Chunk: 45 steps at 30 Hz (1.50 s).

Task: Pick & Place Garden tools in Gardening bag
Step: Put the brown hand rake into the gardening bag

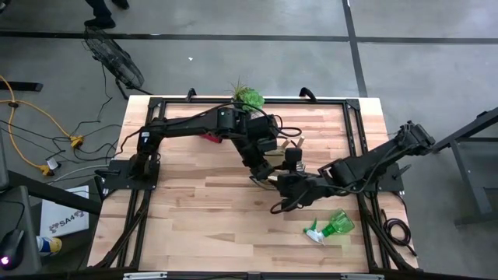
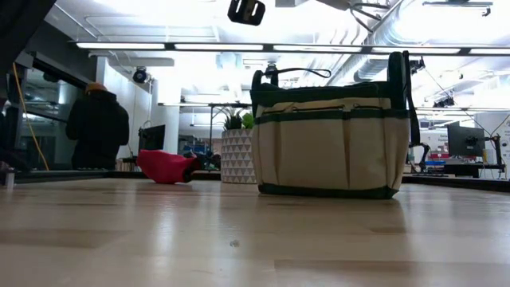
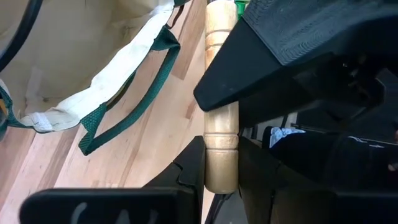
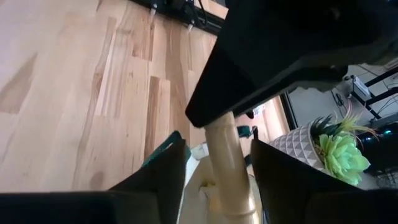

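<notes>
The tan gardening bag (image 2: pixel 331 135) with its green band stands upright on the table; in the high view both arms cover most of it. Its open rim and a green loop handle (image 3: pixel 134 93) show in the left wrist view. My left gripper (image 3: pixel 222 165) is shut on a wooden tool handle (image 3: pixel 221 118) above the bag. My right gripper (image 4: pixel 219 163) is open, its fingers standing on either side of the same handle (image 4: pixel 225 155). The tool's metal end shows just past my right gripper. A red glove (image 2: pixel 167 167) lies far left of the bag. A green spray bottle (image 1: pixel 331 226) lies near the right front. My left gripper pinches the wooden handle near its butt end (image 3: pixel 221 177) between its two fingers (image 3: pixel 191 169). The fingers lie across the handle. The handle is lifted clear of the table, beside the bag's open rim. My right gripper's body covers the handle's other end.
A green succulent (image 1: pixel 249 97) in a white patterned pot (image 2: pixel 237 156) stands at the far edge behind the bag. A black metal frame (image 1: pixel 354 105) runs round the tabletop. A person (image 2: pixel 96 127) stands in the room beyond the table. Bare wood lies at the near left.
</notes>
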### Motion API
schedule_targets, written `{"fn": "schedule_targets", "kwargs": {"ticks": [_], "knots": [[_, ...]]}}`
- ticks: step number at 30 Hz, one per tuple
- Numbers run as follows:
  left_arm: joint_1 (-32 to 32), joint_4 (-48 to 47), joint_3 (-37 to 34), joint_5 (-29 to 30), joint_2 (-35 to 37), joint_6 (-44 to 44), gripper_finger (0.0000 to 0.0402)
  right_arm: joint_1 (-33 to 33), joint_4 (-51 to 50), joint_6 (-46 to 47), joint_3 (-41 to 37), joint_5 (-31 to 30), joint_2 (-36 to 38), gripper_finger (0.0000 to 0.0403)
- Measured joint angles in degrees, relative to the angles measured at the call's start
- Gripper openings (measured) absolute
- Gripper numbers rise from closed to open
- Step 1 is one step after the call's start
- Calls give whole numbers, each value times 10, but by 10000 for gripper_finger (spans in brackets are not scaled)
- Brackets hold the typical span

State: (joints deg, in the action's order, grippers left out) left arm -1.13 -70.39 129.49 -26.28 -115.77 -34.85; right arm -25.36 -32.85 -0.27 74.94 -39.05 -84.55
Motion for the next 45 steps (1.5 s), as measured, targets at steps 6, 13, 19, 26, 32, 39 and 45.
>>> {"fn": "schedule_targets", "kwargs": {"ticks": [6, 13, 19, 26, 32, 39, 45], "knots": [[0, 0, 0, -2, 0, -1, 61, 0, -28, 6, 0, -2, 0, 108], [0, 1, 0, -3, 0, -1, 61, 0, -40, 6, 0, 8, 0, 62], [0, 1, 0, 1, 0, 13, 81, 0, -39, 32, 0, 15, 0, 62], [0, -6, 0, 15, 19, 43, 151, 0, -38, 88, 0, 19, 0, 62], [0, -14, 0, 49, 49, 79, 156, 0, -37, 131, 0, 19, 5, 62], [11, -38, 0, 122, 108, 138, 158, 0, -12, 168, 0, 30, 39, 62], [39, -14, 0, 238, 153, 197, 159, 3, 90, 146, 0, 71, 53, 62]]}}
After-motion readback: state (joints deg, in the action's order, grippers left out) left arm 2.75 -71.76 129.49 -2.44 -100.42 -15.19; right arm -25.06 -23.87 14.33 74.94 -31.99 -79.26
